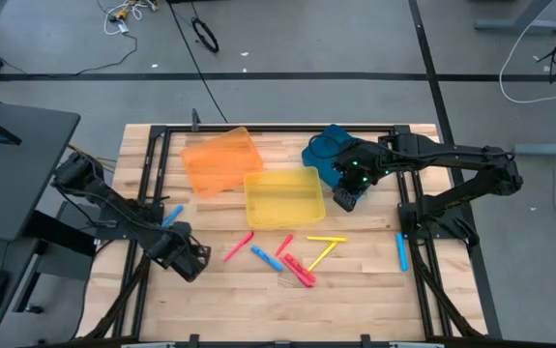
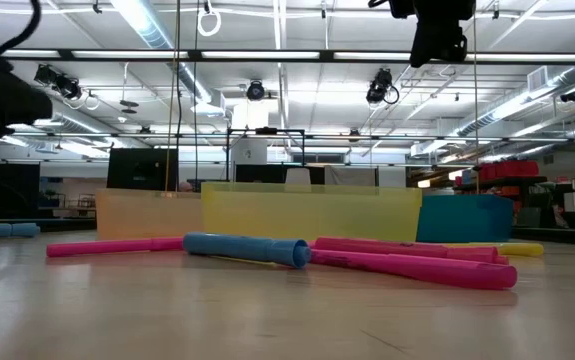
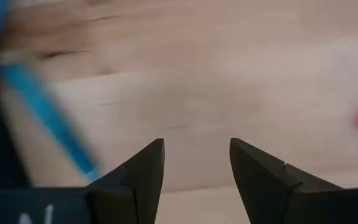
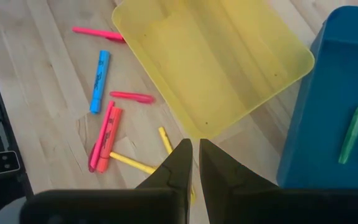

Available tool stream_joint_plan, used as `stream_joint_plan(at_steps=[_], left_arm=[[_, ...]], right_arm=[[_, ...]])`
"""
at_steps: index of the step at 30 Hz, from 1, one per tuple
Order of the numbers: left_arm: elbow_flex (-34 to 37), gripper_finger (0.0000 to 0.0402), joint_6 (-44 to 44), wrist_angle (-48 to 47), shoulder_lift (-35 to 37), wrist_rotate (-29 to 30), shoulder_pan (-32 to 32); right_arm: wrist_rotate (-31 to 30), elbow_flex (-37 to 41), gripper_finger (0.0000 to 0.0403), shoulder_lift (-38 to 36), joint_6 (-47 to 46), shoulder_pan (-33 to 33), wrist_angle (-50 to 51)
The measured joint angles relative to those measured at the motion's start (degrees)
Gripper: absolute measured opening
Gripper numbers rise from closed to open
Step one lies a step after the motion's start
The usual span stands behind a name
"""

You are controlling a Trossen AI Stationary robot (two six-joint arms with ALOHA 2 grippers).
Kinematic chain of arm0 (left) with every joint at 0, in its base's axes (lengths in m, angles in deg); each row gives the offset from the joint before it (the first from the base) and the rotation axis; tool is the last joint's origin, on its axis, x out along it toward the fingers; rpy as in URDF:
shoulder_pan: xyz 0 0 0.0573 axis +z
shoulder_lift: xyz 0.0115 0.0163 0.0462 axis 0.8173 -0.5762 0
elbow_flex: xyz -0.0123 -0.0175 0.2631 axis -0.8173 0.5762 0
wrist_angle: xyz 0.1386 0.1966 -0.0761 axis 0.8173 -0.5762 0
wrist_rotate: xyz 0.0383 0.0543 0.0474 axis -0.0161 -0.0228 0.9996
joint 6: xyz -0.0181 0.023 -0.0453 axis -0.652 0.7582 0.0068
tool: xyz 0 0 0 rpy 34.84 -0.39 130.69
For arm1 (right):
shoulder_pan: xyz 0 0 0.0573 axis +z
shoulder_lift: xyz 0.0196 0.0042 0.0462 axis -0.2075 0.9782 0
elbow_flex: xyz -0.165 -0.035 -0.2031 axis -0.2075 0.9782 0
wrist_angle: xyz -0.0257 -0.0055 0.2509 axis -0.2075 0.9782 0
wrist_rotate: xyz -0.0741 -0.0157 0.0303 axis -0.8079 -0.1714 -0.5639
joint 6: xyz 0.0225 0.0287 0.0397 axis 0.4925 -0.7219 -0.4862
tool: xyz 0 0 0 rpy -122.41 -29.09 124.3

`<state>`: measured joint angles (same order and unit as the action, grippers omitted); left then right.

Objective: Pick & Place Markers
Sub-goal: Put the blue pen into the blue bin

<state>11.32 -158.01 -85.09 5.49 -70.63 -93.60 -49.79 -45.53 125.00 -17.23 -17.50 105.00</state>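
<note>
Markers (image 1: 297,261) are scattered around the middle of the worktop; left gripper (image 1: 189,259) is held open, right gripper (image 1: 345,198) nearly closed, both empty.

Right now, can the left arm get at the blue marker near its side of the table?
Probably yes. The left gripper is open and empty, and the blue marker lies alone on bare wood beside the arm, with nothing between them.
</note>
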Motion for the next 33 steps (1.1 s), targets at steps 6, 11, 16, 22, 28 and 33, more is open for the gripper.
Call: stream_joint_plan(at_steps=[6, 11, 16, 22, 28, 33], left_arm=[[0.0, 0.0188, -17.6, -6.7, 0.0, -2.3, -2.1], [0.0, 0.0188, -20.2, -13.2, 0.0, -6.7, -3.2], [0.0, 0.0188, -21.0, -16.2, 0.0, -7.6, -4.3], [0.0, 0.0188, -21.5, -15.0, -2.7, -7.1, -5.1], [0.0, 0.0188, -21.3, -9.4, -8.5, -7.0, -5.8], [0.0, 0.0188, -21.3, -9.2, -11.7, -6.9, -5.9]], right_arm=[[0.0, 0.0, 0.0034, 0.0, -1.5, 0.0, 0.0], [0.0, 0.0, 0.0034, 0.0, -1.7, 0.0, 0.0], [0.0, 0.0, 0.0034, 0.0, -3.0, 0.0, -0.1], [0.0, 0.0, 0.0034, 0.0, -4.2, 0.0, -0.5], [0.0, 0.0, 0.0034, 0.0, -4.6, 0.0, -0.8], [0.2, 0.0, 0.0034, 0.0, -4.6, 0.0, -1.4]])
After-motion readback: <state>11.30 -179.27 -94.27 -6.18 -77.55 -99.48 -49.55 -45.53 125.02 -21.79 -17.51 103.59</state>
